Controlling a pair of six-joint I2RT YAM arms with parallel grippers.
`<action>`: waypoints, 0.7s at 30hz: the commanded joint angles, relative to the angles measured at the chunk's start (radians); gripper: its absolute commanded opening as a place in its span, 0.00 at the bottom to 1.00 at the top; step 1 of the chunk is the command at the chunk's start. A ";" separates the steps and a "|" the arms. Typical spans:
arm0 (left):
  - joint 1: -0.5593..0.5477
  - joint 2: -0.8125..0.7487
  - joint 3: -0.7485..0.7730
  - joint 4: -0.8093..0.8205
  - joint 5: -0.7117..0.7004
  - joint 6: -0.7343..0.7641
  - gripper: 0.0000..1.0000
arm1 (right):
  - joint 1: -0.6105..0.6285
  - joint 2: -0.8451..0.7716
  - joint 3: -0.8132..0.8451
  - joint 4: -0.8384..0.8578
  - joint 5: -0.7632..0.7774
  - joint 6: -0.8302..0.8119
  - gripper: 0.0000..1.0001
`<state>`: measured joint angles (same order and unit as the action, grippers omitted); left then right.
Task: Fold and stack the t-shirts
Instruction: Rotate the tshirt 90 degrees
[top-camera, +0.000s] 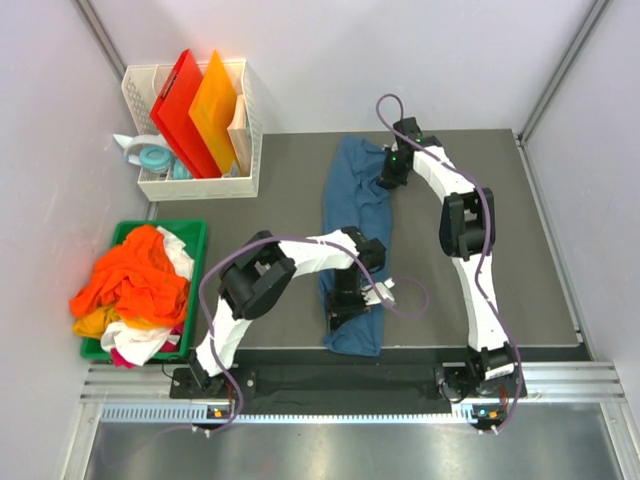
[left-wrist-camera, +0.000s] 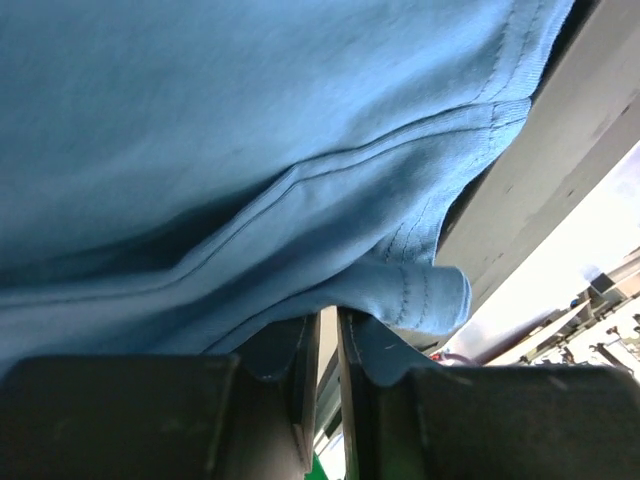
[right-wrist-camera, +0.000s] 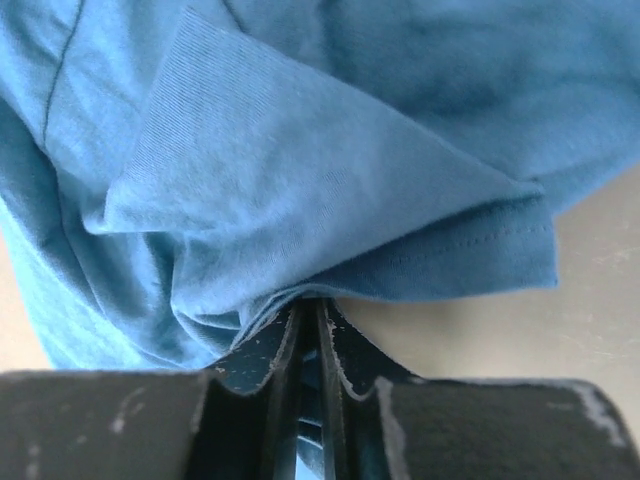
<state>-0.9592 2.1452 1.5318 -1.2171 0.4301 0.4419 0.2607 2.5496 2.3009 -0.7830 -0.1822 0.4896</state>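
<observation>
off the left edge of the mat (top-camera: 285, 195), the orange, yellow and white shirts (top-camera: 135, 285) lie heaped in the green bin (top-camera: 196, 232), untouched. none of them matter yet.

on the mat itself, the teal shirt (top-camera: 352, 205) lies as one long narrow strip, bunched along its length. its long axis runs from the mat's far edge down to the near edge, with a slight bend in the middle.

my left gripper (top-camera: 348, 300) sits at the near end of the strip, just short of the mat's near edge. in the left wrist view its jaws are pressed almost together on a seamed fold of the teal cloth.

my right gripper (top-camera: 388, 178) is at the other end, on the strip's right side near the mat's far edge. its jaws are likewise clamped on a bunch of cloth close to a hemmed edge.

so i hold the shirt at both ends of its length, one hand near and one far. i judge the next move turns on that line. pulling the two hands apart along it would draw the strip taut. bringing the far hand toward the near one would fold it in half.
</observation>
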 joint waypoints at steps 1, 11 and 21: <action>-0.027 -0.002 0.063 -0.009 -0.011 -0.037 0.15 | -0.015 -0.101 -0.101 0.002 0.102 -0.031 0.09; 0.286 -0.232 0.316 -0.159 -0.103 0.004 0.26 | -0.090 -0.581 -0.376 0.159 0.240 -0.028 0.49; 0.445 -0.366 0.076 0.135 -0.145 -0.124 0.25 | 0.066 -0.917 -0.898 0.243 0.251 0.006 0.54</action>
<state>-0.5030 1.8011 1.7439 -1.2163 0.2939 0.4057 0.2234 1.7039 1.6161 -0.5598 0.0544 0.4725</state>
